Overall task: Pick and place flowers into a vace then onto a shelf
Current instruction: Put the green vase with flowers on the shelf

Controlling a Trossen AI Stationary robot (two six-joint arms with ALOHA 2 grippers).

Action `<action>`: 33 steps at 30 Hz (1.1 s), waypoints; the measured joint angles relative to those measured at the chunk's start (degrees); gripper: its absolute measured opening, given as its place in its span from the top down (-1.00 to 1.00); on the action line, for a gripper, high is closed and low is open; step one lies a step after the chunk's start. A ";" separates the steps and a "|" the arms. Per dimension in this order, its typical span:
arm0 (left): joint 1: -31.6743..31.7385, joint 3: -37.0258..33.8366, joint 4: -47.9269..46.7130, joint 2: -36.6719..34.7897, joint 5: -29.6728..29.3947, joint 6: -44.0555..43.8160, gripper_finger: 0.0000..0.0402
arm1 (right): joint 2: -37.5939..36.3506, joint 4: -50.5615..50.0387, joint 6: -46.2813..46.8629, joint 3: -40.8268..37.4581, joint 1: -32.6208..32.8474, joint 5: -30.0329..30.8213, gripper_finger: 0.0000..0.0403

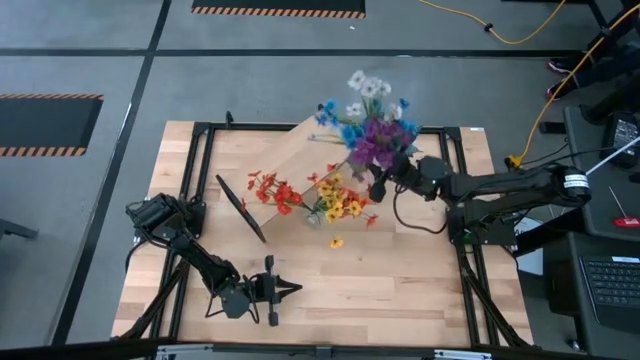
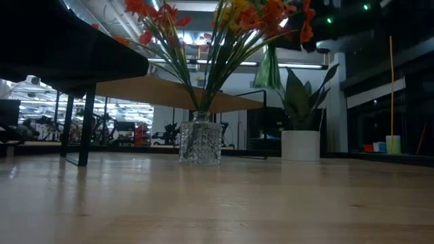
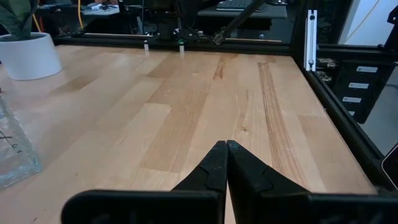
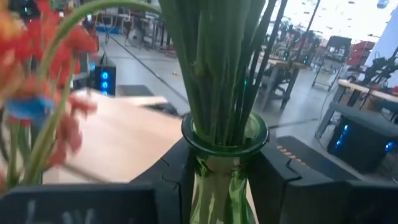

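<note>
My right gripper (image 1: 378, 182) is shut on a green glass vase (image 4: 224, 180) that carries blue, purple and white flowers (image 1: 372, 128) on green stems (image 4: 217, 68). In the low view the green vase (image 2: 269, 69) hangs high above the table, near the shelf (image 2: 169, 93). A clear cut-glass vase (image 2: 200, 141) stands on the table with red, orange and yellow flowers (image 1: 318, 198) in it. One of its yellow blooms hangs out over the table. My left gripper (image 3: 227, 157) is shut and waits low over the table's near left part (image 1: 283, 290). My right gripper pinches the green vase at its narrow neck (image 4: 222, 163), just under the rim, one finger (image 4: 171, 177) on each side. The fingers come in level from the table's right. The vase is lifted clear of the table and stands roughly upright, with the stems rising out of it.
The shelf (image 1: 305, 152), a light-wood plank on black legs (image 2: 84, 129), stands at the table's middle far part. A spiky green plant in a white pot (image 2: 300, 144) stands on the table beside the clear vase. Bare wood lies along the near side (image 1: 400, 290).
</note>
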 joint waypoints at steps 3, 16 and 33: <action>0.00 0.00 0.00 0.02 0.04 0.00 0.99 | 0.00 -1.02 -0.87 2.87 -1.13 -2.26 0.46; 0.00 0.00 -0.02 0.02 0.04 0.00 0.98 | 0.00 -1.85 -1.70 7.96 -5.98 -9.78 0.46; 0.00 0.00 0.37 0.02 -0.06 -1.03 0.97 | 11.58 -4.62 -0.68 20.38 -14.39 -22.79 0.46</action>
